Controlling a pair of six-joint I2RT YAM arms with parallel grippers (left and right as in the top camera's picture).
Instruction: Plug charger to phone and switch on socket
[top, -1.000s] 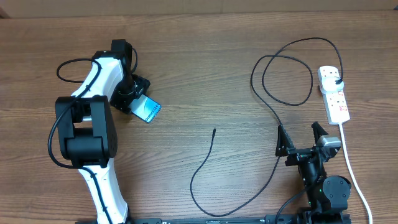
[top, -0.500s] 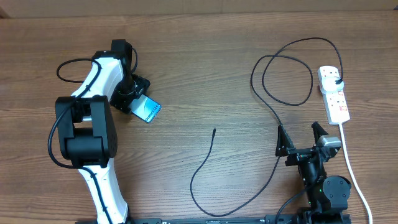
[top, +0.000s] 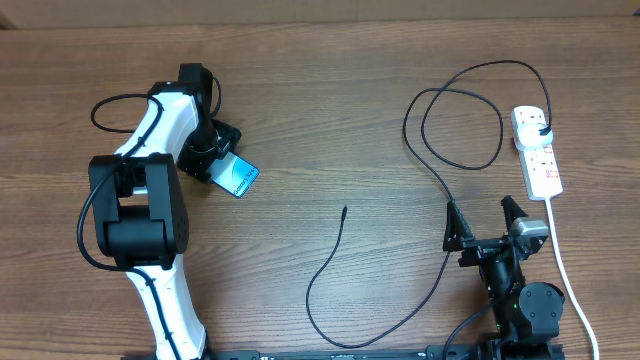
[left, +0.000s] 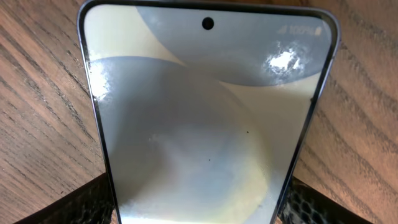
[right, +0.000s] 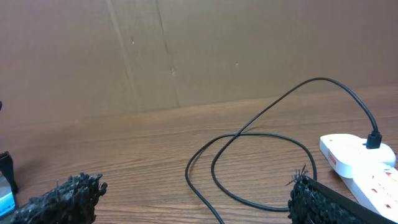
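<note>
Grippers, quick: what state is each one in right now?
Left gripper: closing on the slim black-edged smartphone with a glossy light-blue screen.
Right gripper: open, holding nothing.

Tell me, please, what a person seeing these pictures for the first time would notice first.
The bright blue phone lies at the left, one end between the left gripper's jaws. A long black charger loops across the right side, plugged into the white socket at the right edge, its free tip loose near the middle. The right gripper sits near it, jaws open and empty.
</note>
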